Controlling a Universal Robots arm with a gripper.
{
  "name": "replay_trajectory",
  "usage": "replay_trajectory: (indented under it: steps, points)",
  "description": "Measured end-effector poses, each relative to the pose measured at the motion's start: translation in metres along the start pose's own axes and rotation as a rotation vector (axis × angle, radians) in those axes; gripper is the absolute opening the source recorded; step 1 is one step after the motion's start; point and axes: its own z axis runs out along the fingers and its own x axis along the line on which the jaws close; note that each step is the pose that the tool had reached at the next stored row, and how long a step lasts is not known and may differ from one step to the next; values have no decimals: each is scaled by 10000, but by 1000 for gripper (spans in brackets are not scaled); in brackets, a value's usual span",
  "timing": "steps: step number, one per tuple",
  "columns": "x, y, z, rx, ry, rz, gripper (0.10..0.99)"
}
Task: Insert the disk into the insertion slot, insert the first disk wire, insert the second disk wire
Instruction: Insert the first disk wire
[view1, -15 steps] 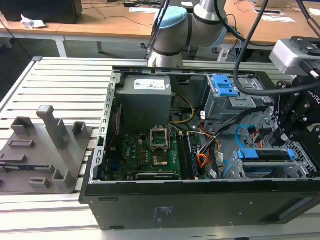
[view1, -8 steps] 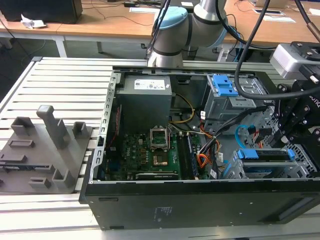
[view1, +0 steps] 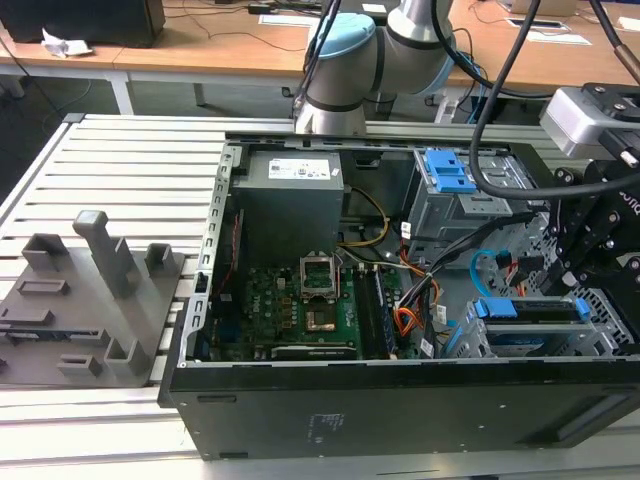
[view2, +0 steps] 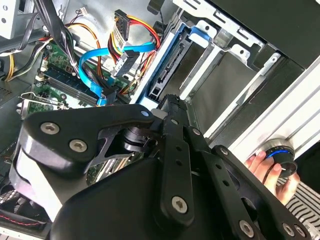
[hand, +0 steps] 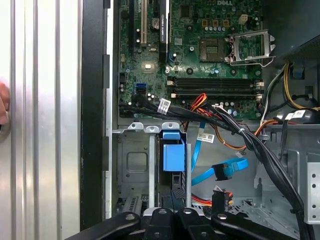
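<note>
Your tool (hand: 174, 214) hung inside the open computer case (view1: 400, 410), over the insertion slot (hand: 134, 162) in the case's near corner at the exterior view's right. It was closed. The disk (hand: 173, 157) sat in that slot, its blue carrier showing between the cage's grey walls, with the tool close above its end. Whether they touched was not clear. Just beside the slot on the case floor lay the second disk wire (hand: 220, 171), its dark plug apart from the disk. The first disk wire (hand: 218, 196) lay near it, its black plug also free. Elsewhere the case held the green motherboard (view1: 300, 310), a grey power supply (view1: 290, 215) at the far wall and a taller cage with blue latches (view1: 450, 205) in the far corner. The case stood on the slatted table (view1: 130, 170), near a grey fixture plate (view1: 90, 310) by the table's edge at the exterior view's left. In the second wrist view a person's hand (view2: 257, 165) rested on the table beside the case, touching a round black-and-blue knob (view2: 280, 155).
</note>
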Motion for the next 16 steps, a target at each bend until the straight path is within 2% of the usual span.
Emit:
replay_trajectory:
  steps: [2, 4, 5, 6, 10, 11, 13, 16]
  points:
    - [0, -1, 0, 0, 0, 0, 106]
    - [0, -2, 0, -1, 0, 0, 235]
    - [0, -2, 0, 0, 0, -1, 235]
    - [0, -2, 0, 0, 0, -1, 302]
    - [1, -2, -10, 0, 1, 0, 302]
    - [0, -2, -28, 0, 2, 0, 302]
    - [-1, 3, -125, 0, 0, 0, 302]
    - [-3, 6, -211, 0, 1, 0, 302]
